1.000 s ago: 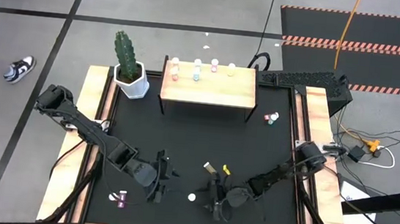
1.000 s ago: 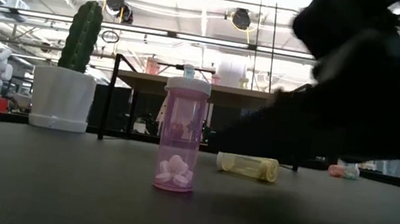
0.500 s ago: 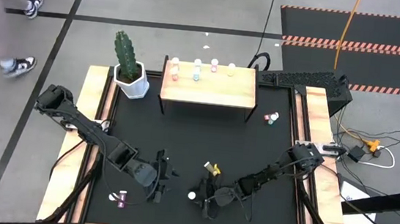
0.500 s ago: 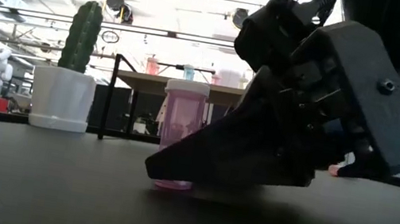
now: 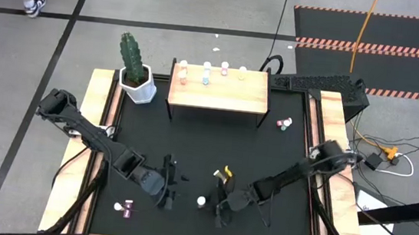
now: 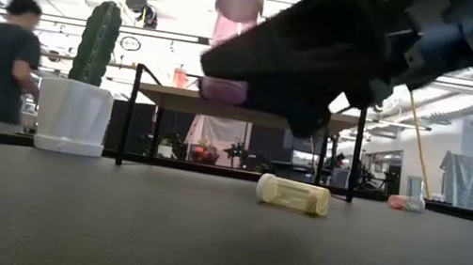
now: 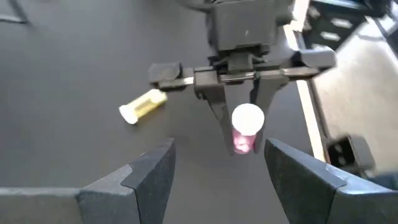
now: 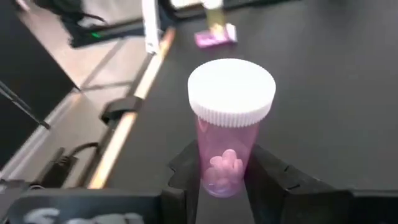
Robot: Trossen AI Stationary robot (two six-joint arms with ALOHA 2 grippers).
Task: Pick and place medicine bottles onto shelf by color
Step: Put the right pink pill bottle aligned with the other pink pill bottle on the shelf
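Right claw clamped low on the pink bottle, lifted clear of the table near its front edge, left claw open and empty alongside; grip sits near the base, so the bottle could tip or slip en route to the shelf.

the right claw squeezes a small see-through pink bottle with a white cap and pink pills inside, standing upright. farther off, a purple bottle lies on the black counter.
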